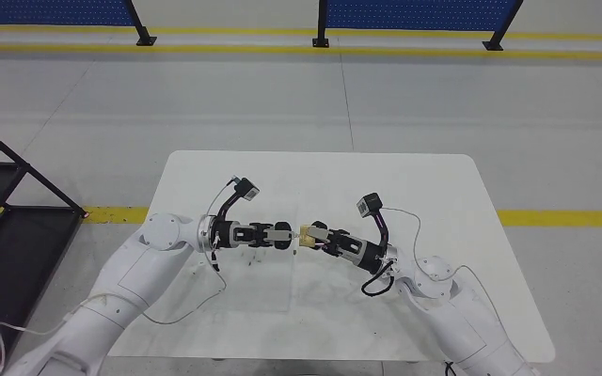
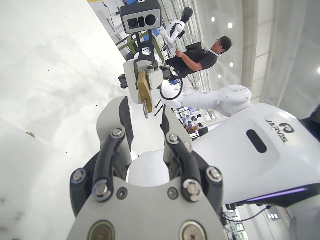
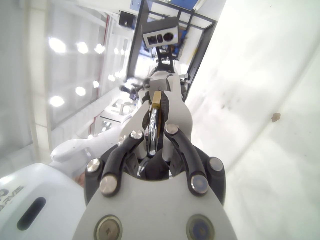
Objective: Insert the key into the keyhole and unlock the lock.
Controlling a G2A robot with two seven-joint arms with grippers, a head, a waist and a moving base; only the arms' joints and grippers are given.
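A brass padlock (image 2: 143, 86) hangs in the air over the middle of the white table (image 1: 423, 188). My right gripper (image 2: 147, 78) is shut on it. In the right wrist view the shiny shackle (image 3: 153, 126) lies between the fingers and the brass body (image 3: 157, 100) points away. A silver key (image 2: 145, 110) sticks out of the padlock's lower end. My left gripper (image 2: 144, 103) faces the padlock and is open, a finger on each side of the key head and apart from it. In the top view the left gripper (image 1: 288, 237) and right gripper (image 1: 317, 235) meet tip to tip at the padlock (image 1: 304, 240).
A black rack (image 1: 28, 235) stands on the floor left of the table. Blue barriers (image 1: 414, 14) line the far side of the room. A small brown scrap (image 3: 275, 117) lies on the tabletop.
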